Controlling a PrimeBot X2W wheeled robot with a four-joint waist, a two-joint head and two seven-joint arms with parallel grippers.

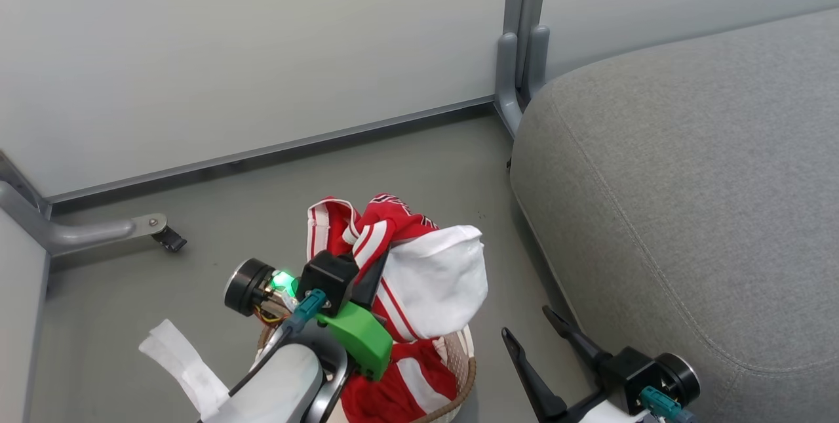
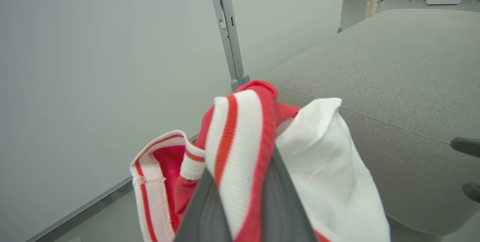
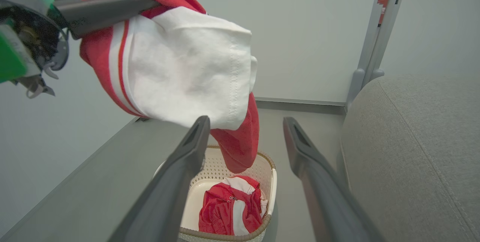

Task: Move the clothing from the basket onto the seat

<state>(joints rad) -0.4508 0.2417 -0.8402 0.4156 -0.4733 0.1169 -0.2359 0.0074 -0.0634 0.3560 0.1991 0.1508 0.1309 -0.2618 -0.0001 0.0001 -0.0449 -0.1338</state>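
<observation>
The left gripper [image 1: 377, 265] is clamped on 1 lifted garment [image 1: 432, 279], its 2 dark fingers pinching a red band with white stripes. That garment is red with white trim and a large white panel that bulges toward the seat [image 1: 688, 180]. A red tail hangs down from it over the basket [image 3: 221, 167]; whether the tail touches the basket cannot be told. A second garment [image 3: 225, 208], red with white patches and small dark marks, lies crumpled inside the cream, perforated basket, below its brown rim.

The right gripper [image 1: 524, 321] is spread wide and holds nothing, low between basket and seat.

The seat is grey fabric with a rounded edge and a stitched seam, just beside the basket. The basket stands on a smooth grey floor [image 1: 262, 213]. Pale wall [image 1: 262, 49] panels rise behind, joined by a grey post [image 1: 521, 29] at the seat's corner.
</observation>
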